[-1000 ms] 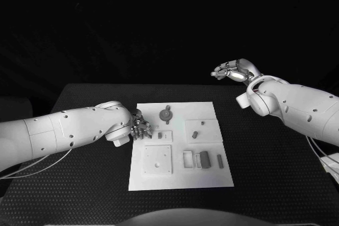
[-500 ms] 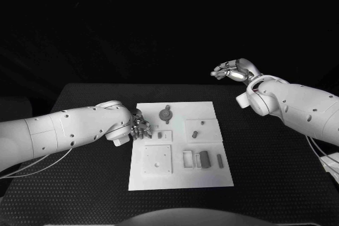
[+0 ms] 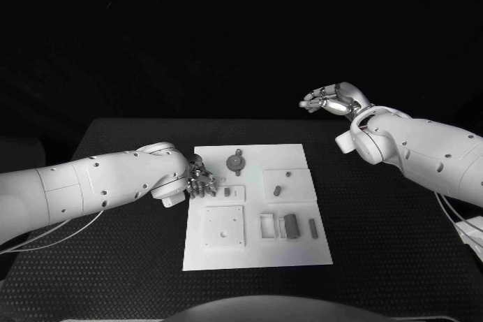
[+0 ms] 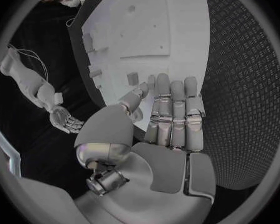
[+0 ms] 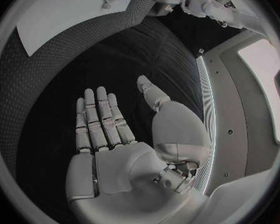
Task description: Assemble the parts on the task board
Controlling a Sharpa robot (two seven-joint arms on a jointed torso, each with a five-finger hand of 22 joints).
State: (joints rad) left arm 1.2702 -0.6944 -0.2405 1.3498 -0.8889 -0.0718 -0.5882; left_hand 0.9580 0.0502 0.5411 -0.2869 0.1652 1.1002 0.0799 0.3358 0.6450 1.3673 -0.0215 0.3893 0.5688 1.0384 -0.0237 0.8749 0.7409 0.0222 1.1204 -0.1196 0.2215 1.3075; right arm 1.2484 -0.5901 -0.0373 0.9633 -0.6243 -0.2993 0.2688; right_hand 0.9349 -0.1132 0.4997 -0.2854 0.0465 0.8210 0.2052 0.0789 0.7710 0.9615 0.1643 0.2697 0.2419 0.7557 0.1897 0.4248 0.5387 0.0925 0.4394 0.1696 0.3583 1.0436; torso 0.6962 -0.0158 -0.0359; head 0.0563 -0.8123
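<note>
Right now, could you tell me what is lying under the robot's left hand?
The left hand hangs nearly closed over the left edge of the task board, beside a small part in its recess. The strip of board beneath the fingers is covered, so I cannot tell what lies there.

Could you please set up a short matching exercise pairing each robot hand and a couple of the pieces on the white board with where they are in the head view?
Things:
1. left robot hand
2. right robot hand
3. round part
4. task board

Places:
A. raised beyond the table's far right corner
B. middle of the table
C. at the board's left edge
D. far end of the board

Pairs: 1-C, 2-A, 3-D, 4-B
</note>
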